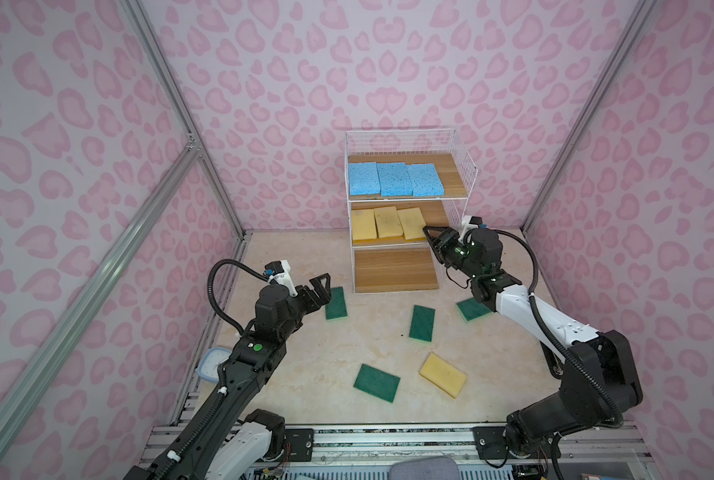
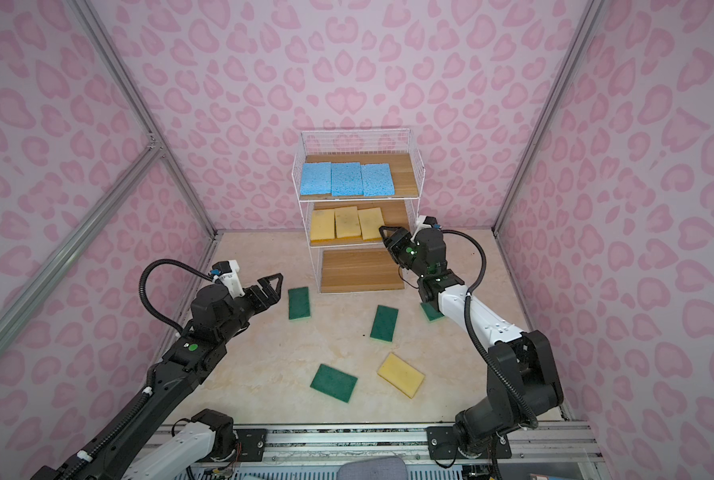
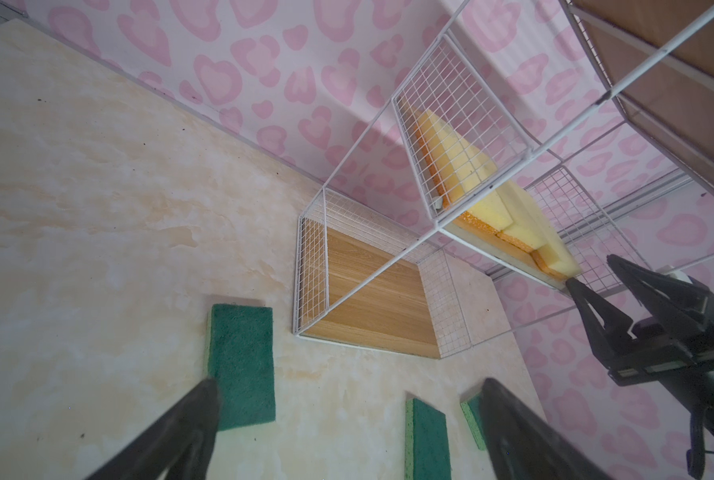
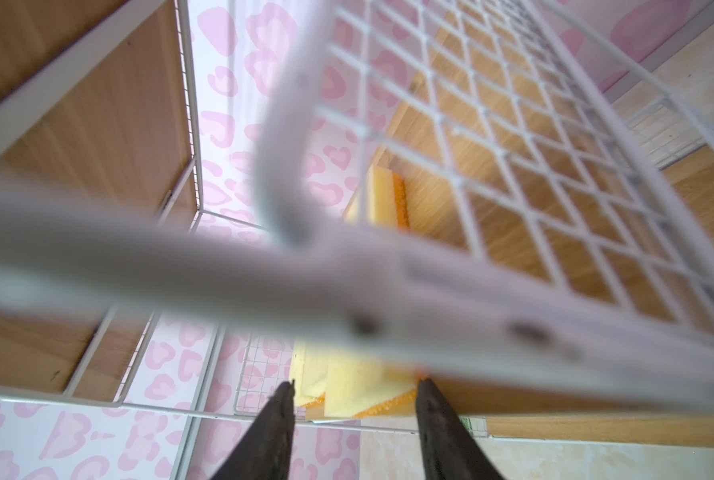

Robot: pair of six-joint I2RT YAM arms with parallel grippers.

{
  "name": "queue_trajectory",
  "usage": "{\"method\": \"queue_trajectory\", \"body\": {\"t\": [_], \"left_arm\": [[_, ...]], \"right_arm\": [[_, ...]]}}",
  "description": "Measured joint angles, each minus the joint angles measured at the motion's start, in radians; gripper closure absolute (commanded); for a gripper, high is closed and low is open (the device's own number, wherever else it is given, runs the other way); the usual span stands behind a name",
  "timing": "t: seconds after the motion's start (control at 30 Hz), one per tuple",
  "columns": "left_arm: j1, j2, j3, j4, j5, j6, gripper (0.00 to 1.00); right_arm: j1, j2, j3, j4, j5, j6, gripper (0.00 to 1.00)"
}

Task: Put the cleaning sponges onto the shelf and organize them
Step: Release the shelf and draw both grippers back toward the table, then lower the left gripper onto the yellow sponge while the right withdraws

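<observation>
Three blue sponges [image 1: 394, 178] lie side by side on the top board of the shelf [image 1: 394, 270]. Three yellow sponges [image 1: 386, 222] lie on the middle board, and the bottom board is bare. A fourth yellow sponge [image 1: 443, 375] and four green sponges [image 1: 422, 323] lie scattered on the surface [image 1: 305, 357]. The right gripper [image 4: 356, 382] sits at the front edge of the middle board, its jaws spread either side of the rightmost yellow sponge's near end, pinching nothing. This looks like the step of squaring that sponge in its row. The left gripper [image 1: 325, 289] hovers spread wide by the green sponge [image 1: 336, 304] nearest the shelf. Next, the right arm should likely back out clear of the shelf, then fetch the loose yellow sponge.
</observation>
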State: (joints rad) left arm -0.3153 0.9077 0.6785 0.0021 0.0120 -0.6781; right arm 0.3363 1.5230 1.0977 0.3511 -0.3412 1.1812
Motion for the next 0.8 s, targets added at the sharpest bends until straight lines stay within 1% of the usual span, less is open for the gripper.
{"method": "queue_trajectory", "body": {"t": [0.07, 0.2, 0.27, 0.3, 0.43, 0.57, 0.67, 0.8], "left_arm": [[0.000, 0.023, 0.001, -0.006, 0.019, 0.001, 0.03], [-0.004, 0.063, 0.008, -0.027, 0.068, 0.013, 0.03], [-0.018, 0.078, 0.019, -0.034, 0.087, 0.027, 0.01], [-0.032, 0.087, 0.028, -0.039, 0.097, 0.038, 0.02], [-0.101, 0.129, 0.055, -0.049, 0.118, 0.067, 0.15], [-0.190, 0.190, 0.070, -0.062, 0.125, 0.087, 0.27], [-0.275, 0.254, 0.090, -0.068, 0.123, 0.098, 0.33], [-0.378, 0.367, 0.124, -0.066, 0.128, 0.100, 0.38]], "right_arm": [[0.002, -0.012, -0.003, -0.003, -0.002, -0.009, 0.36], [0.008, -0.053, -0.023, -0.027, -0.020, -0.032, 0.32], [0.009, -0.080, -0.030, -0.051, -0.028, -0.050, 0.31], [0.009, -0.092, -0.031, -0.063, -0.032, -0.062, 0.30], [0.007, -0.143, -0.037, -0.129, -0.053, -0.117, 0.28], [-0.007, -0.224, -0.091, -0.204, -0.063, -0.166, 0.27], [-0.037, -0.297, -0.142, -0.253, -0.080, -0.194, 0.27], [-0.096, -0.399, -0.209, -0.304, -0.105, -0.219, 0.27]]}}
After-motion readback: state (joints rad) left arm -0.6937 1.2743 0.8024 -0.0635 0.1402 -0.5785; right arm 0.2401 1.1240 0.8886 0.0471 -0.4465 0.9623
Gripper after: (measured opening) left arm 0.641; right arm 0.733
